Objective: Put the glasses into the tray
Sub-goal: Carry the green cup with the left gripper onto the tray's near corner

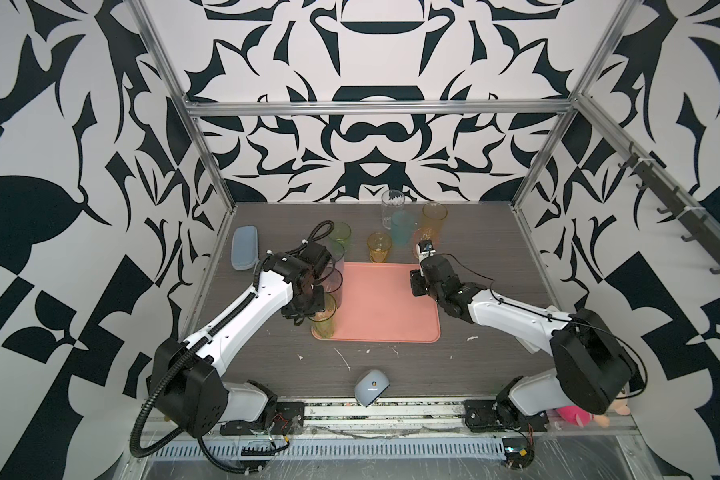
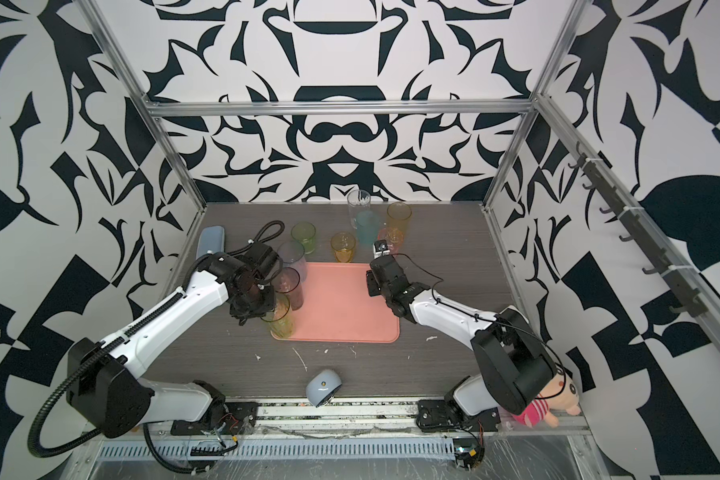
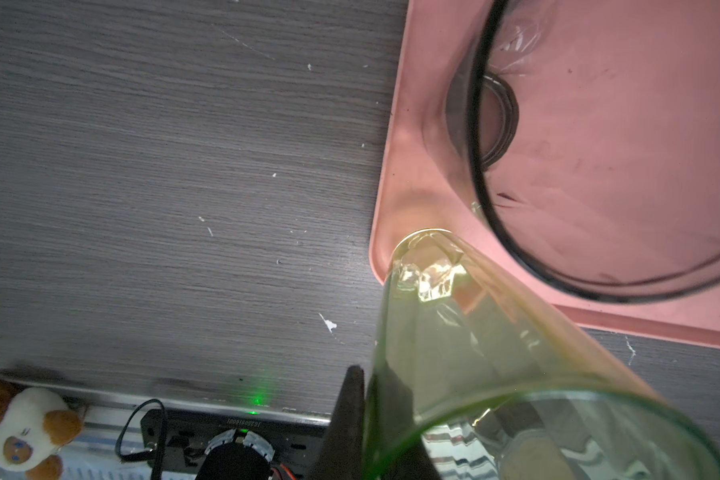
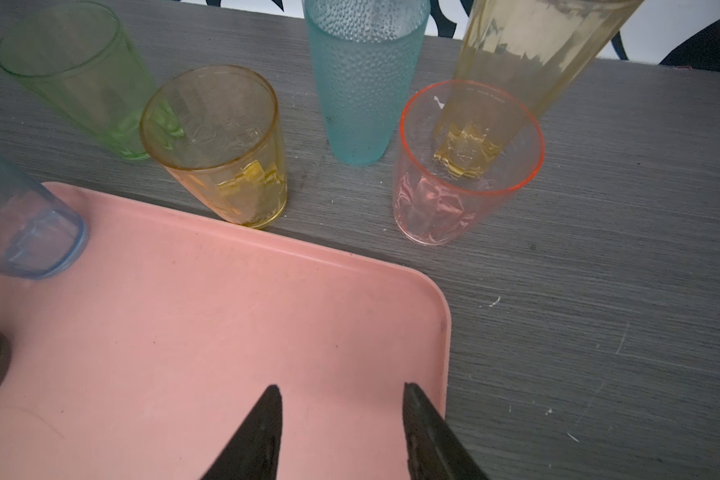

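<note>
Held glass: The tall yellow-green see-through tumbler [image 3: 474,332] stood with its base at the near-left corner of the flat salmon-pink rectangular tray [image 1: 387,307]. You could not tell whether it sat wholly inside the rim.
Left claw: The left claw [image 3: 368,376] was closed tight on that tumbler's wall at the rim, one finger outside and one inside.
Right claw: The right claw [image 4: 341,386] hung about half open and empty above the tray's far-right corner.
Handling: You would have judged the glasses light, stiff, thin-walled and slick, and the tall ones quick to tip. A pinch over the rim wall looked the surest hold.
Count, on the tray: Three, namely the held one, a dark grey tumbler [image 1: 334,286] and a blue tumbler [image 1: 336,253].
Count, on the grey wood-grain surface [image 1: 504,249]: Six beyond the tray, namely a green tumbler [image 4: 80,79], a short amber tumbler [image 4: 217,145], a dimpled teal tumbler [image 4: 362,83], a short pink tumbler with an orange rim [image 4: 466,166], a tall amber tumbler [image 4: 528,54] and a tall clear tumbler [image 1: 393,208].
Totals: You had nine glasses, one tray and two claws.
</note>
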